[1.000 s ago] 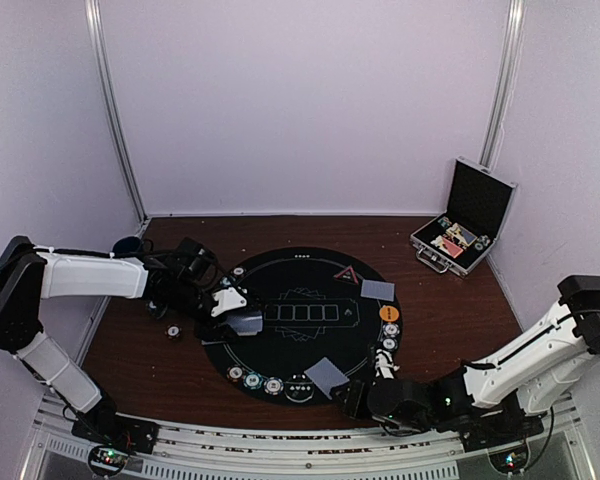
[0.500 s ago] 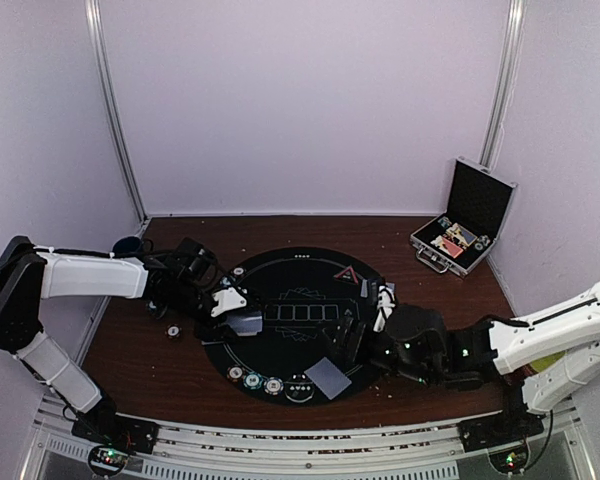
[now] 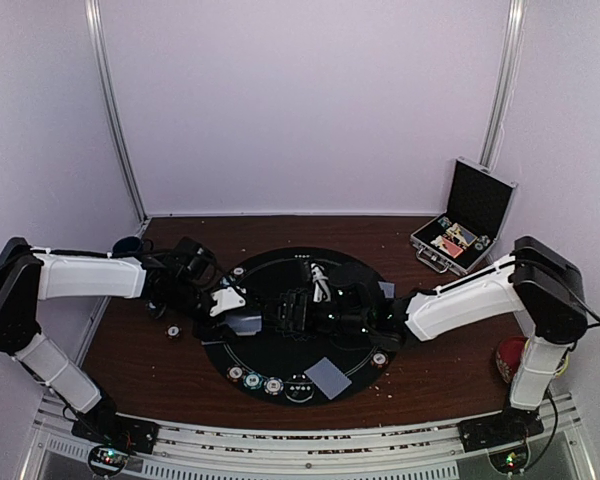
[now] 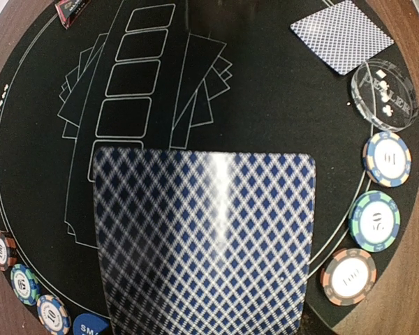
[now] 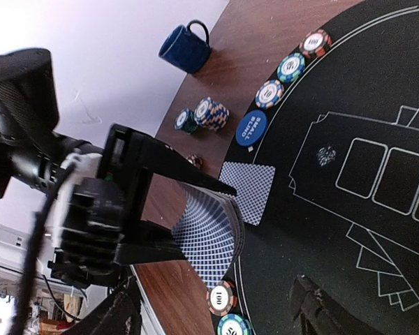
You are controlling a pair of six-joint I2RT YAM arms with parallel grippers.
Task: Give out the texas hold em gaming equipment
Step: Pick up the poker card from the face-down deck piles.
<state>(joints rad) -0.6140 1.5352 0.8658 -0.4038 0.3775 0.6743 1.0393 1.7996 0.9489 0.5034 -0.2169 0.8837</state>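
Right hand [image 3: 292,310] reached centre; blue disc [image 5: 251,128] "SMALL"

Soft, even light; glare streaks the blurred near card [image 4: 204,237]; wrist views bow.

Booth w/ plain pale-lilac walls [image 3: 300,100] at back & both sides, matte, unmarked. Slim alu posts rise at the rear corners: L post [image 3: 115,110] leans outward toward the top, R post [image 3: 503,80] likewise. Dark brown wood-grain worktop [image 3: 450,360] spans wall to wall, w/ pale specks scattered on it. Silver slotted alu rail [image 3: 280,445] runs along the near edge. Light is soft & even, shadows faint.
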